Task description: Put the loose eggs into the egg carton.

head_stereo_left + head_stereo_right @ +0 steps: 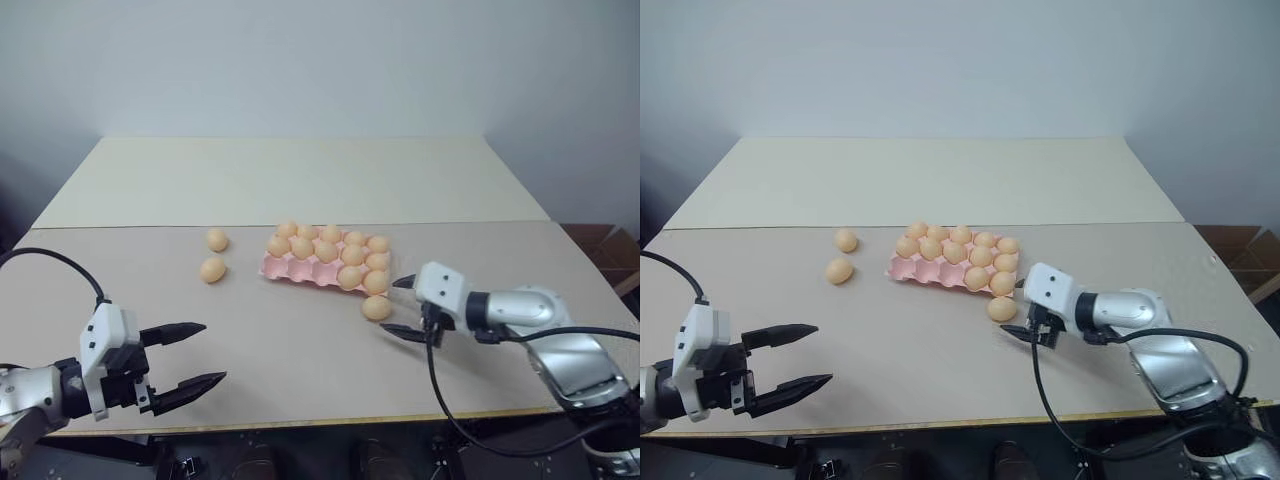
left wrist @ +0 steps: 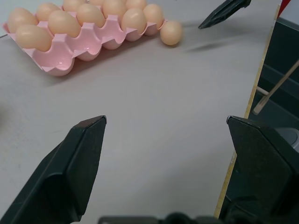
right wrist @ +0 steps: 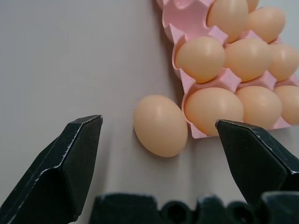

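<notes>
The pink egg carton lies mid-table with several pale orange eggs in its cups. One loose egg rests on the table against the carton's near right corner. Two more loose eggs lie to the carton's left. My right gripper is open, low over the table, its fingers pointing at the near egg from just to its right, with nothing held. My left gripper stands open and empty near the table's front left, far from the eggs.
The table's front edge runs just under both grippers. A second, lighter table top adjoins at the back. A black cable hangs from the right wrist. A cardboard box sits beyond the right edge.
</notes>
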Robot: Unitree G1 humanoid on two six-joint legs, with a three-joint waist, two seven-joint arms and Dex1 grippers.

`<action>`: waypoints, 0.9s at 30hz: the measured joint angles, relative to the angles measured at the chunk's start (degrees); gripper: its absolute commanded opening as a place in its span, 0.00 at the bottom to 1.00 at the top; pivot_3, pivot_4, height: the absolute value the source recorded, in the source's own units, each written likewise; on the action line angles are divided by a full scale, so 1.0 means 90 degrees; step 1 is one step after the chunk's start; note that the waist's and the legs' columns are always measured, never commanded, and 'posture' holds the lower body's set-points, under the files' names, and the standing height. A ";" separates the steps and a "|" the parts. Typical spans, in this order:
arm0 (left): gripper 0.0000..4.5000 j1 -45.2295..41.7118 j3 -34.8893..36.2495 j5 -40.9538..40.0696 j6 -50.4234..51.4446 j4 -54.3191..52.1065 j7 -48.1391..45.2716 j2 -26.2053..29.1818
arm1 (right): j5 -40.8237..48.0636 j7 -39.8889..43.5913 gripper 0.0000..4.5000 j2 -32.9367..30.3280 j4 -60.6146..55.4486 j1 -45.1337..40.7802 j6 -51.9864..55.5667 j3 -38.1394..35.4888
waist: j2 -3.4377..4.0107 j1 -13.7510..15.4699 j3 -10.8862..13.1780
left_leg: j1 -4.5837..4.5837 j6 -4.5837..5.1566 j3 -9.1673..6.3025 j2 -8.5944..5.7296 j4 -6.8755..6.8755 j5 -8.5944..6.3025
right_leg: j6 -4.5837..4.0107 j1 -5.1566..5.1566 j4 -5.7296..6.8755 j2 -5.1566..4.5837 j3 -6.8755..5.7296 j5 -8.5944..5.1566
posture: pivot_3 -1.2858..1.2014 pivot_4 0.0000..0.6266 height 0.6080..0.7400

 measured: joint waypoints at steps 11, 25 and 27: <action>1.00 0.0143 0.0006 -0.0026 0.0005 -0.0102 0.0065 -0.0008 | -0.0437 -0.0051 1.00 0.0644 0.0852 -0.0243 -0.0502 0.0279 | 0.0000 -0.0004 0.0000 | 0.0013 0.0000 0.0001 0.0000 0.0001 0.0001 | 0.0000 0.0005 0.0009 0.0001 0.0001 0.0000 | 0.52 0.24 1.00; 1.00 0.0226 0.0028 -0.0061 0.0004 -0.0150 0.0181 -0.0020 | -0.0664 0.0128 1.00 0.0894 0.1332 -0.0329 -0.0867 0.0487 | 0.0000 -0.0006 0.0000 | 0.0031 0.0000 0.0001 0.0001 0.0001 0.0001 | 0.0000 0.0024 0.0010 0.0001 0.0001 0.0001 | 0.52 0.24 1.00; 1.00 0.0226 0.0032 -0.0063 0.0004 -0.0160 0.0191 -0.0020 | -0.0667 0.0142 0.91 0.0932 0.1374 -0.0350 -0.0867 0.0487 | 0.0000 -0.0005 0.0000 | 0.0037 0.0000 0.0001 0.0001 0.0001 0.0001 | -0.0001 0.0029 0.0011 0.0001 0.0001 0.0000 | 0.52 0.24 1.00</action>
